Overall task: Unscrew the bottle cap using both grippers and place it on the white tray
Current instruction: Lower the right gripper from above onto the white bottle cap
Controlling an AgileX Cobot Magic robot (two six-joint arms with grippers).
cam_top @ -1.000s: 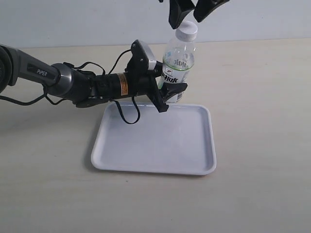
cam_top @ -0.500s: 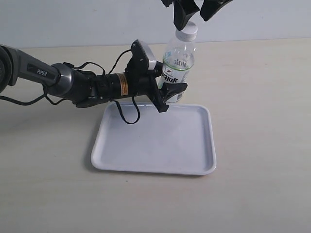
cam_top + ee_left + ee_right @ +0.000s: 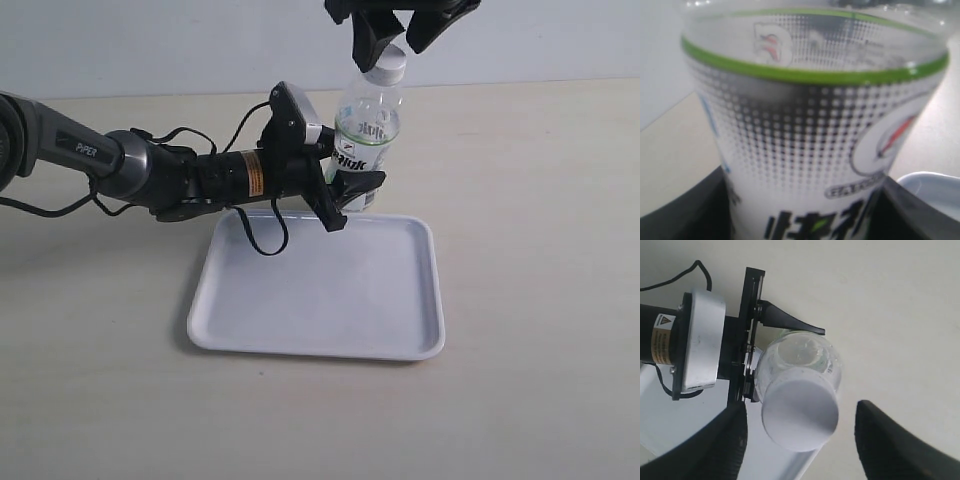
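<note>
The clear bottle (image 3: 367, 135) with its white-and-green label stands upright at the far edge of the white tray (image 3: 320, 345). My left gripper (image 3: 350, 196) comes in from the left and is shut on the bottle's lower body. In the left wrist view the bottle (image 3: 810, 125) fills the frame, with black fingers (image 3: 682, 210) at both sides. The white bottle cap (image 3: 385, 64) sits on the neck. My right gripper (image 3: 397, 36) hangs over it, open, a finger on each side. From the right wrist, the cap (image 3: 800, 415) lies between the spread fingers (image 3: 897, 442) without touching them.
The tray's flat floor (image 3: 330, 290) lies in front of the bottle, its corner showing beside the label (image 3: 935, 187). The left arm's body and black cable (image 3: 180, 175) stretch across the left of the beige table (image 3: 540, 200). The left gripper's silver housing (image 3: 700, 340) is close under my right gripper.
My right gripper has come down a little, so its fingers now straddle the cap. The left gripper and the bottle have not moved.
</note>
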